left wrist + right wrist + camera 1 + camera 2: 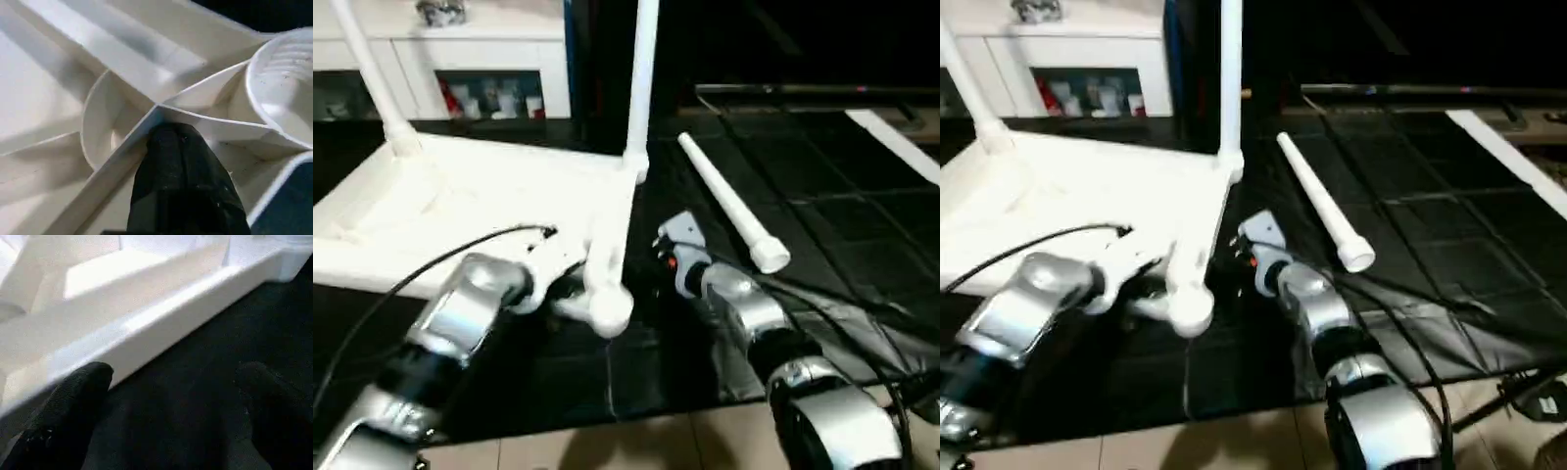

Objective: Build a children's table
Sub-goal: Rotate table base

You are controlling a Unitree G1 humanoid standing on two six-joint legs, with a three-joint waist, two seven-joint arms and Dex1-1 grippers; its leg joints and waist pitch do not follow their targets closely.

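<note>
Table parts take up the left half of the scene: the children's table (460,196) lies upside down on a black mat (822,196), its ribbed underside facing up. Two of its round tapered legs are fitted and stand upright, one at the far left corner (372,73) and one at the far right corner (641,78). The table's right edge ends in a round leg socket at the near corner.

At that near corner is the left claw (183,147), at the end of the silver left forearm (460,313). Its black fingers are pressed fully together and hold nothing; the tip rests against a white rib where several ribs meet, just beside a round leg socket (105,127) in the underside.

Just to the right of the table's edge, the right claw (171,401) hovers over the mat with its two fingers (73,396) spread wide and nothing between them. The table's white rim (186,318) runs just ahead of its fingertips, near one finger but whether it touches cannot be told.

Farther right, a third leg (729,201) lies by itself on the mat, well apart from the table. Behind the table at the far left stands a white cabinet (460,59).
</note>
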